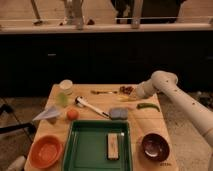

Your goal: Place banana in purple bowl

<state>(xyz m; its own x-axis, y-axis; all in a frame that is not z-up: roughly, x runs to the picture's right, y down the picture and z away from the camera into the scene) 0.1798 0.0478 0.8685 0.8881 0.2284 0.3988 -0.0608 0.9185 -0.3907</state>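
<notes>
banana (126,99) at the back right of the desk (142,123), hand (133,95) raised above the desk

the small yellow banana lies near the desk's far edge, just beside the green pepper (148,106) and behind the grey sponge (118,113). the hand is raised above the desk near the banana's right end and is closed tight. whether it truly pinches the fruit i cannot tell, since the banana looks to rest on the wood. i judge this to be the grasp step, with nothing carried yet. the purple bowl (155,146) sits at the front right corner, well apart from the banana, with the pepper between them. the next move calls for a clean lift off the desk, a swing forward over the pepper, and a release only once above the purple bowl, not the orange bowl (46,151) left of the green tray (80,150).
</notes>
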